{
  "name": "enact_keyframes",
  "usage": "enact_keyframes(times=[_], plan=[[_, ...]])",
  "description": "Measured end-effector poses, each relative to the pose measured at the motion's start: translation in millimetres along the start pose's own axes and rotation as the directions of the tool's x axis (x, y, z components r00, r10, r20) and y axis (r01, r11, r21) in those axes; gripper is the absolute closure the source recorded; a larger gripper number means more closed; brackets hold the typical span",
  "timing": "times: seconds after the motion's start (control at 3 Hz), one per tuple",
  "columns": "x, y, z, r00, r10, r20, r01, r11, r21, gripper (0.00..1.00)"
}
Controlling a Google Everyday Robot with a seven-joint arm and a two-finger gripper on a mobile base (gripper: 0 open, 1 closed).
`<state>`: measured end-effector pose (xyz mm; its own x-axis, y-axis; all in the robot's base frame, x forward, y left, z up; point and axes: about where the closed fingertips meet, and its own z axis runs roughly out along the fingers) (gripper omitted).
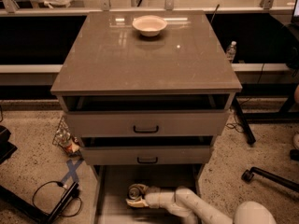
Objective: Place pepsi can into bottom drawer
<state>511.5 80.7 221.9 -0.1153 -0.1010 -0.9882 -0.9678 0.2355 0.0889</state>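
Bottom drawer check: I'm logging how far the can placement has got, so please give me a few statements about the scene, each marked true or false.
1. The bottom drawer is pulled out. True.
2. The pepsi can stands on the cabinet top. False: it is down inside the bottom drawer, at the tip of the gripper.
3. The white bowl sits on the cabinet top. True.
4. The gripper hovers above the white bowl. False: it is low in the bottom drawer, at the pepsi can, with the arm coming in from the lower right.
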Motion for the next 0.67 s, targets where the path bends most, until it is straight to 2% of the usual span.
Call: enact_keyframes(times=[0.33, 0.67], plan=[[8.2, 2.4, 5.3, 1.0, -0.001, -0.002, 0.001, 1.0, -0.002, 1.0], [7.9, 3.7, 7.1, 1.0, 0.0, 0.0, 0.0, 1.0, -0.005, 0.82]])
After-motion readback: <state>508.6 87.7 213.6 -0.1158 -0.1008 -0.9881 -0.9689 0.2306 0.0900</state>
